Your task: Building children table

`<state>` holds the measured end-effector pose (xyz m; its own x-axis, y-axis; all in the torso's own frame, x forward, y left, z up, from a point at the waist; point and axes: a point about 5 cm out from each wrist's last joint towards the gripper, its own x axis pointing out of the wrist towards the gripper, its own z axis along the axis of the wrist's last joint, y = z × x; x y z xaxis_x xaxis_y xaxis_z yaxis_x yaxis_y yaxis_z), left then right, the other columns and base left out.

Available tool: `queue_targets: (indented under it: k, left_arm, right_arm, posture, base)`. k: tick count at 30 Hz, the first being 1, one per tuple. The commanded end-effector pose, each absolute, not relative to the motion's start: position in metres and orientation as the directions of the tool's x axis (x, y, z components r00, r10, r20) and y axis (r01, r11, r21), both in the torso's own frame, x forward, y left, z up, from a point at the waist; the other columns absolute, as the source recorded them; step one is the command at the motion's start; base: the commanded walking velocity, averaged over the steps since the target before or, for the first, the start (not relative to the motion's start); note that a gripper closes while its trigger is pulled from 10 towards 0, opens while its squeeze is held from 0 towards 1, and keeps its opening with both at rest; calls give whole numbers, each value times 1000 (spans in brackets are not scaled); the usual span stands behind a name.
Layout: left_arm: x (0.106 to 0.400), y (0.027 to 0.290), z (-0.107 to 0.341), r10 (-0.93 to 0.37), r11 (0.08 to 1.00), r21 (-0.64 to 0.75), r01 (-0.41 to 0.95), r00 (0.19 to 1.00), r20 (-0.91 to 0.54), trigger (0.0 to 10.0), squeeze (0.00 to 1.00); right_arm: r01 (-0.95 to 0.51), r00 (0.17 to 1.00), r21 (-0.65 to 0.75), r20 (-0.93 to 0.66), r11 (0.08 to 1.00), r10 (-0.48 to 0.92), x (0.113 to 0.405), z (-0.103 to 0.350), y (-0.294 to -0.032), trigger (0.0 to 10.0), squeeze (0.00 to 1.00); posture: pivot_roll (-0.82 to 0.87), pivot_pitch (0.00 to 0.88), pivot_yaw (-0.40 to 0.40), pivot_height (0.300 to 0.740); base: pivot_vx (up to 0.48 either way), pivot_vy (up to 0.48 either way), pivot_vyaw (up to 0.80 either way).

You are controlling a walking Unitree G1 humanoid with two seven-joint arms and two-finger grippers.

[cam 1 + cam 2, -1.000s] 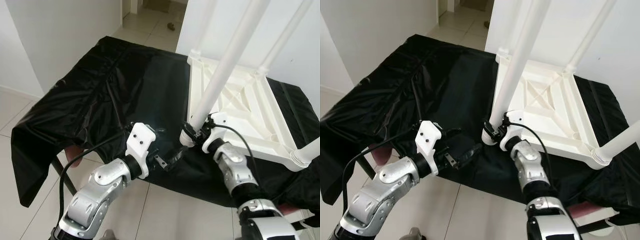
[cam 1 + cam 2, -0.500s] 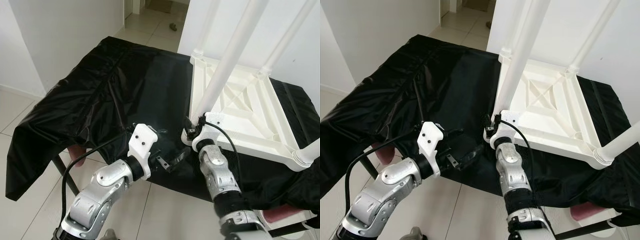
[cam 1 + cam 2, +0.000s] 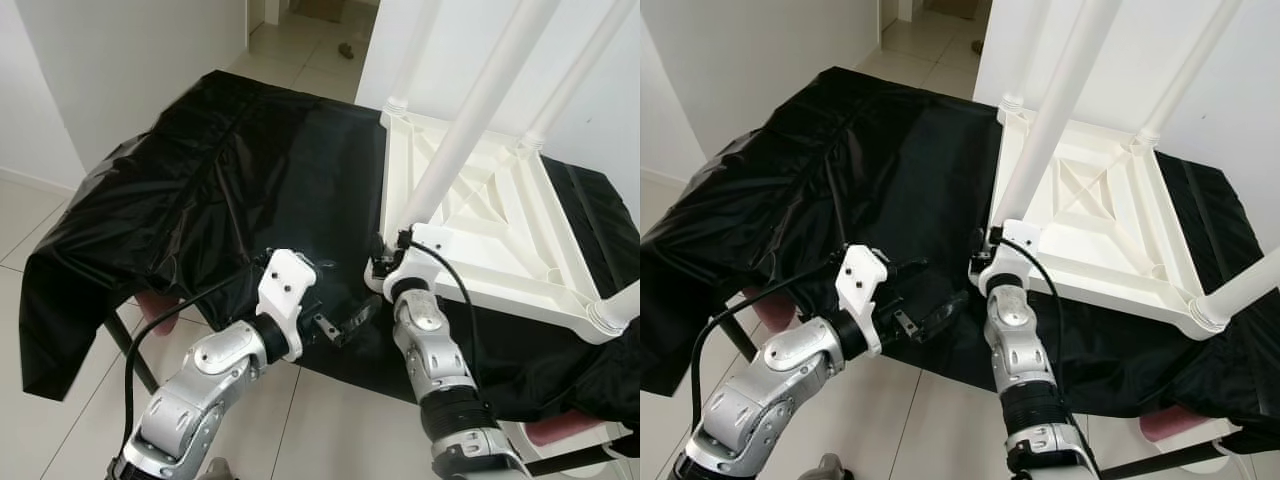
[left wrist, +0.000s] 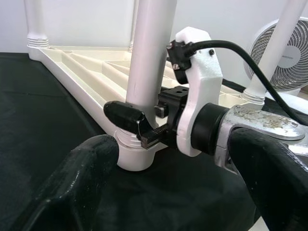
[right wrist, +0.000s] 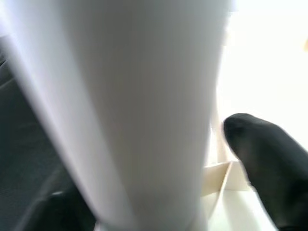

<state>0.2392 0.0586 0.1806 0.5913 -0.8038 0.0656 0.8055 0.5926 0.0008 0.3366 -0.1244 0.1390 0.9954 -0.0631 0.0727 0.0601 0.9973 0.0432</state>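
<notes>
Black cloth (image 3: 200,190) covers the bench; the upturned white table (image 3: 500,230) lies right; the right gripper (image 4: 139,126) stands open around the near-left leg (image 3: 450,160) at its base, leg rising up-right; the left gripper (image 3: 350,322), fingers spread, hovers just left

Place: a home room.
Signs: pale tiled floor (image 3: 40,215), white walls (image 3: 120,60), doorway (image 3: 300,15), fan (image 4: 284,62).
</notes>
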Motion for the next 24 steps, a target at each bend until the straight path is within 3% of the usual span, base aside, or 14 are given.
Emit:
queue_targets:
  k: [1, 3, 6, 7, 10, 11, 18, 23, 24]
  left_arm:
    - [237, 56, 180, -808, 586, -1, 810, 585, 65, 10000, 0]
    - [237, 56, 180, -808, 587, -1, 810, 586, 65, 10000, 0]
    - [236, 56, 180, -807, 589, -3, 808, 588, 64, 10000, 0]
    - [236, 56, 180, -807, 588, -3, 809, 587, 63, 10000, 0]
    - [236, 56, 180, -807, 588, -4, 809, 587, 63, 10000, 0]
    - [236, 56, 180, -807, 588, -4, 809, 587, 62, 10000, 0]
    - [237, 58, 180, -809, 586, 3, 811, 584, 58, 10000, 0]
    - [238, 59, 181, -809, 587, 6, 810, 585, 58, 10000, 0]
    - [239, 60, 182, -807, 589, 10, 808, 588, 58, 10000, 0]
  right_arm:
    - [65, 997, 52, 27, 997, -66, 333, 129, -135, 10000, 1000]
    - [42, 999, 58, 32, 997, -44, 332, 130, -136, 10000, 1000]
    - [-121, 991, 66, 67, 991, 116, 331, 137, -146, 10000, 1000]
    - [-184, 981, 51, 70, 982, 181, 331, 138, -150, 10000, 729]
    - [-220, 974, 40, 67, 975, 218, 330, 138, -152, 10000, 729]
    - [-265, 963, 41, 63, 963, 262, 330, 139, -156, 10000, 0]
    - [-481, 875, -71, 20, 874, 484, 332, 141, -169, 10000, 0]
    - [-568, 820, -111, 10, 815, 573, 334, 143, -165, 10000, 0]
    - [-623, 777, -142, 2, 769, 630, 338, 144, -159, 10000, 0]
  posture:
    - [138, 83, -144, 740]
    - [138, 83, -144, 740]
    - [141, 80, -146, 740]
    - [141, 80, -146, 740]
    - [141, 80, -146, 740]
    - [141, 80, -146, 740]
    - [144, 79, -130, 740]
    - [147, 83, -125, 740]
    - [152, 88, -121, 740]
  base:
    - [0, 0, 0]
    - [0, 0, 0]
    - [0, 0, 0]
    - [0, 0, 0]
    - [0, 0, 0]
    - [0, 0, 0]
    - [0, 0, 0]
    - [0, 0, 0]
    - [0, 0, 0]
